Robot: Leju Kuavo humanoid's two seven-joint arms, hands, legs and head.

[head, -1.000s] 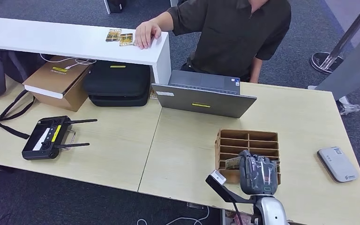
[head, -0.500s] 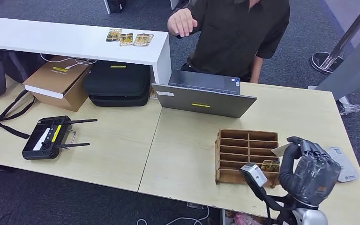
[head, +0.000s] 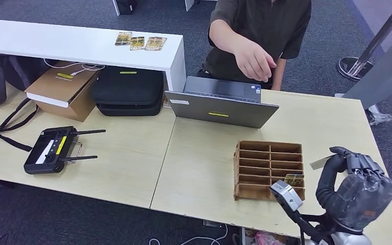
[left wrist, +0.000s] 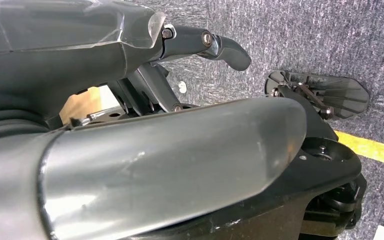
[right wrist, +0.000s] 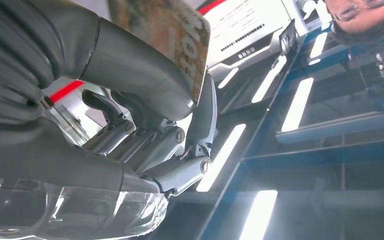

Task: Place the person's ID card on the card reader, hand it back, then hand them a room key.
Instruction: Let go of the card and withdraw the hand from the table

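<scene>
While the person's hand [head: 255,61] reaches out over the laptop [head: 222,104], the right robot hand [head: 360,189] is raised above the near right corner of the light wood worktop [head: 132,163], to the right of the wooden slotted card holder [head: 269,168]. It pinches a room key card [head: 320,163] between the thick thumb and the darker fingers [head: 362,162], so this robot hand is grasping the card rather than lying loose. In the head view the card sticks out from the fingertips toward the card holder, seen almost edge-on as a pale sliver, its long axis running roughly across the worktop and tilted slightly downward away from the fingers. In the right wrist view the same card [right wrist: 165,35] shows its printed, brownish face, resting against the thumb [right wrist: 135,75] with the fingers behind it.

Another patterned card [head: 294,179] stands in a near slot of the card holder, apart from the robot hand. Three similar cards [head: 138,42] lie side by side on the white raised counter [head: 56,43].

The left robot hand [left wrist: 145,145] is seen over grey carpet, open and released.
</scene>
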